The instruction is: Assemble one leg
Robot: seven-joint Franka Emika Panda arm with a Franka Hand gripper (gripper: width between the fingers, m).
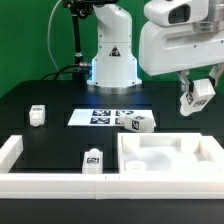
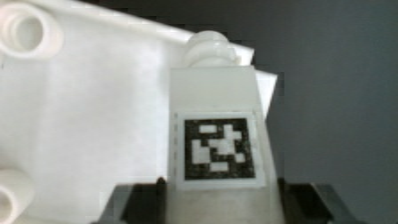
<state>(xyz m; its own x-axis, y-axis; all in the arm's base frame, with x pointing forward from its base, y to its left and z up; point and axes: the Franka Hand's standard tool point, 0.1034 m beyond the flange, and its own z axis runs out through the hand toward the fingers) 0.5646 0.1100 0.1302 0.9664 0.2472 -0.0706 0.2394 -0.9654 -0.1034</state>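
Note:
My gripper point(image 1: 200, 96) is in the air at the exterior view's right, above the tabletop point(image 1: 200, 150), and is shut on a leg point(image 1: 201, 92). In the wrist view that leg point(image 2: 217, 130) is a white post with a black-and-white tag, held between my two dark fingers point(image 2: 146, 203), its rounded end pointing away over the white tabletop point(image 2: 71, 110). Three more legs are on the table: one point(image 1: 36, 114) at the left, one point(image 1: 93, 160) in front by the white rail, one point(image 1: 137, 124) lying by the marker board.
The marker board point(image 1: 105, 117) lies flat mid-table. A white L-shaped rail point(image 1: 30, 180) runs along the front and left. The robot base point(image 1: 112, 60) stands at the back.

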